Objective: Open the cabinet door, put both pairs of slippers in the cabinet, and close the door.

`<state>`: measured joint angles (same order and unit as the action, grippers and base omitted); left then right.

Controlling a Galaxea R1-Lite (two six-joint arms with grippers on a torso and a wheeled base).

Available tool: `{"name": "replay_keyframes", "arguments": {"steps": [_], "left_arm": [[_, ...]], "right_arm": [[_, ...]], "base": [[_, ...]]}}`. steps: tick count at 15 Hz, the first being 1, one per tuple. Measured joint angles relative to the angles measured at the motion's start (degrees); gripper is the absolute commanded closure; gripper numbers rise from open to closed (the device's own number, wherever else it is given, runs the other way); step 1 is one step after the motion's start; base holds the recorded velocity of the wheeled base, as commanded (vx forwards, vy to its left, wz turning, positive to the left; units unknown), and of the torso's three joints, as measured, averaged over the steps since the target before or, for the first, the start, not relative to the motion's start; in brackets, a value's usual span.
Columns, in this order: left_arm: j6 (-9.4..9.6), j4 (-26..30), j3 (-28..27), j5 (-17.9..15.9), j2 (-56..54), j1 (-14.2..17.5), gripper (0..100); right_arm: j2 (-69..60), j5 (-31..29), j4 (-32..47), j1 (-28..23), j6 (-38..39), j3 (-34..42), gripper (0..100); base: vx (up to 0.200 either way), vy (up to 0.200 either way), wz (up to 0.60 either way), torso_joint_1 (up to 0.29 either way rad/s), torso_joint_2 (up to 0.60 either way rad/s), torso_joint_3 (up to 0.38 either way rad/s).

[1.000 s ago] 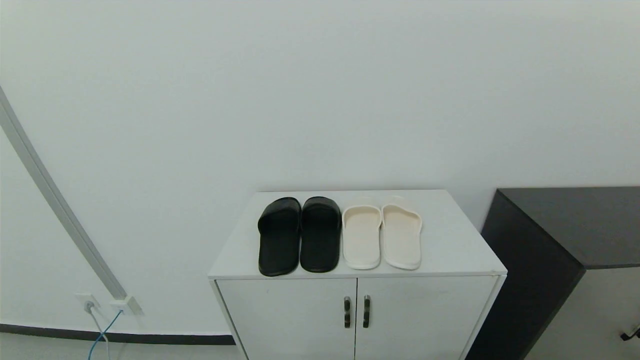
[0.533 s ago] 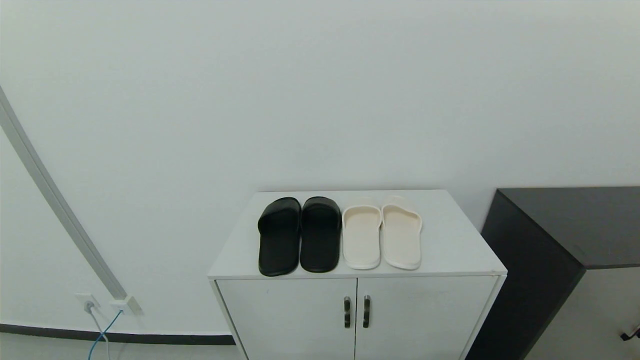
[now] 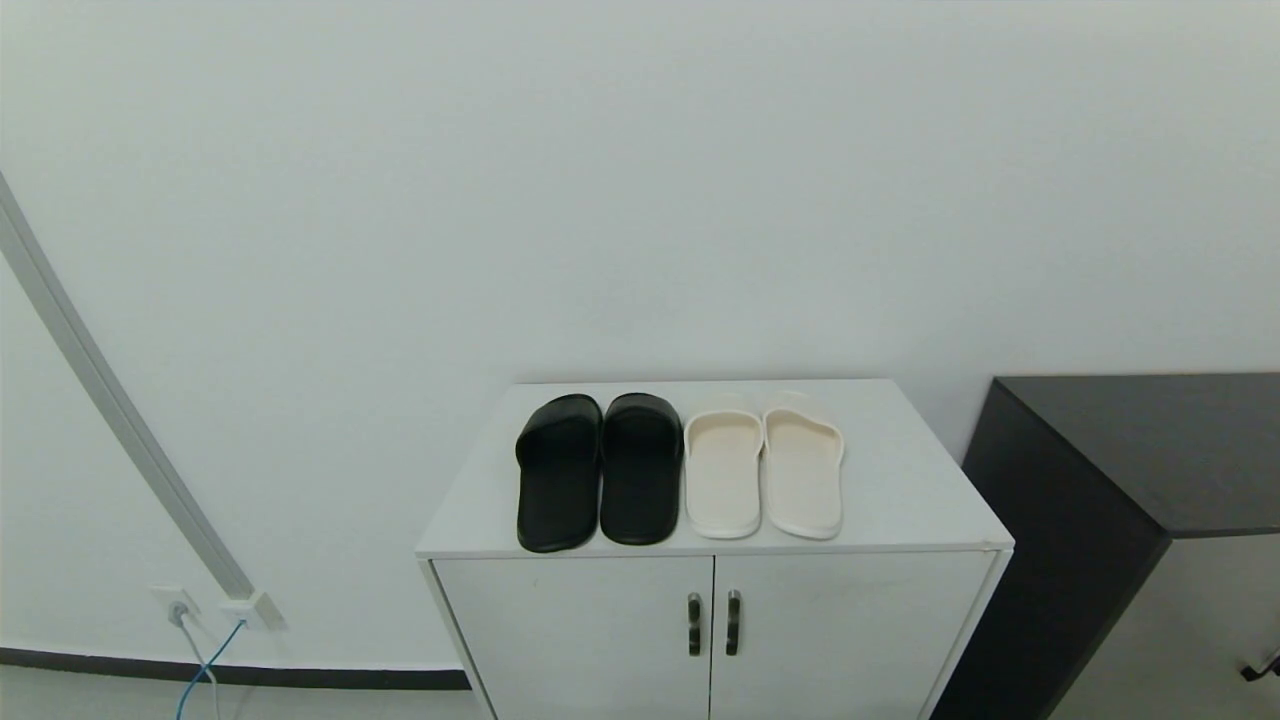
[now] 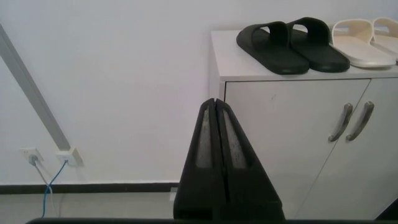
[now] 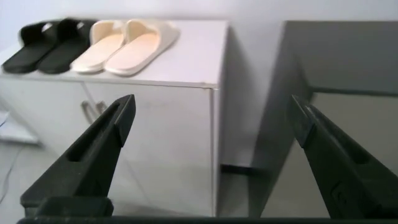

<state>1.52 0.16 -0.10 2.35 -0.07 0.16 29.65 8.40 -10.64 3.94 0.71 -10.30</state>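
Here we kept our left gripper (image 4: 216, 155) pressed shut and empty, and our right gripper (image 5: 211, 121) spread wide, holding nothing. The cabinet (image 3: 580, 640) stood closed. We judged its two upright handles (image 3: 694, 623) at one o'clock from the left, eleven from the right. On top lay two pairs: black slippers (image 3: 598, 470) and cream slippers (image 3: 764, 470).

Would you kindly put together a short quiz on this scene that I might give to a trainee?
1. True or false: both doors of the cabinet are shut.
2. On the cabinet top, where do the black slippers lie relative to the cream slippers? A. toward the robot's left; B. toward its right; C. stacked on them.
3. Fill in: the left gripper is shut, and the right gripper is ____.

Key: 1 true; 2 A; 3 open.
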Motion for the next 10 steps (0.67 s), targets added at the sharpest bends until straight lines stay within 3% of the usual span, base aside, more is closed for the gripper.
{"name": "replay_keyframes", "arguments": {"steps": [3,7,10], "left_arm": [[0.06,0.0,0.0,0.0,0.0,0.0,100],[-0.02,0.0,0.0,-0.1,0.0,0.0,100],[-0.07,0.0,0.1,-0.1,0.0,0.0,100]], "right_arm": [[14.4,-2.1,-8.0,8.4,0.9,-2.2,0],[31.5,-13.9,-14.8,28.5,8.4,-10.8,0],[42.3,-21.0,-16.7,37.6,11.8,-19.2,0]], "base": [[0.0,0.0,0.0,0.0,0.0,0.0],[0.0,0.0,0.0,0.0,0.0,0.0],[0.0,0.0,0.0,0.0,0.0,0.0]]}}
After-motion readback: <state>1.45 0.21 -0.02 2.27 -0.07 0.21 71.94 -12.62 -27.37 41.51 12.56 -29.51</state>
